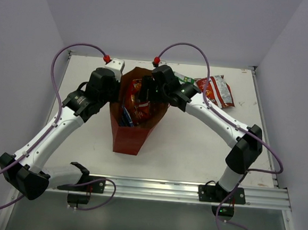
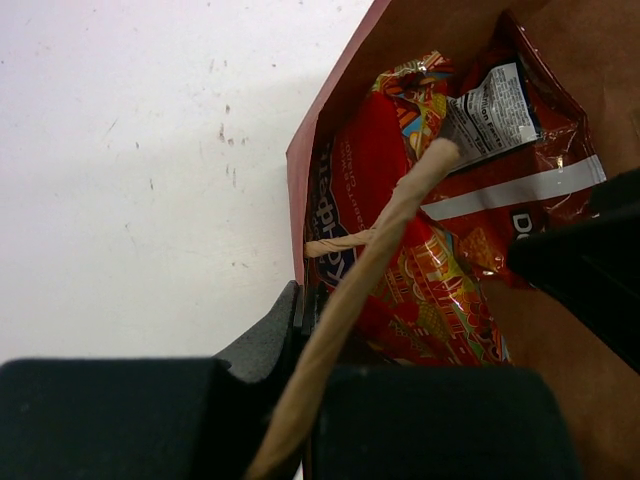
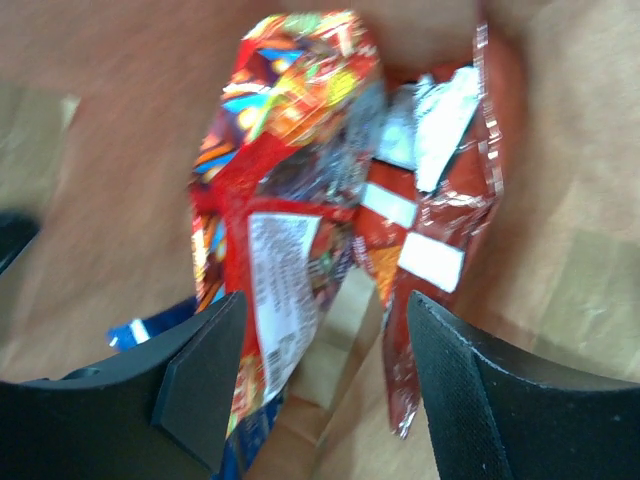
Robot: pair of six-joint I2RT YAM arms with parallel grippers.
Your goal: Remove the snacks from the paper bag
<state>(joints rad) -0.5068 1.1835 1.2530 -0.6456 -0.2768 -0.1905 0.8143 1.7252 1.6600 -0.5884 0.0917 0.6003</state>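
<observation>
The right gripper (image 3: 325,305) stands partly open inside the paper bag (image 1: 128,137), its fingers (image 3: 200,375) on either side of the lower end of a bright red cookie bag (image 3: 285,170). That wrist view is blurred, so I cannot tell whether a pad touches the foil. Just beside it lies a red chip bag (image 3: 440,190), and a blue packet (image 3: 135,332) peeks out by the left finger. The left gripper (image 2: 303,315) is pinched on the bag's rim, with the twisted paper handle (image 2: 385,235) running up across it. Only the top view shows what lies outside. A second red chip bag (image 1: 217,91) and a green-white packet (image 1: 184,78) rest on the table (image 1: 194,150) at its far side, the packet partly hidden by the right arm, both near the bag but apart from it
</observation>
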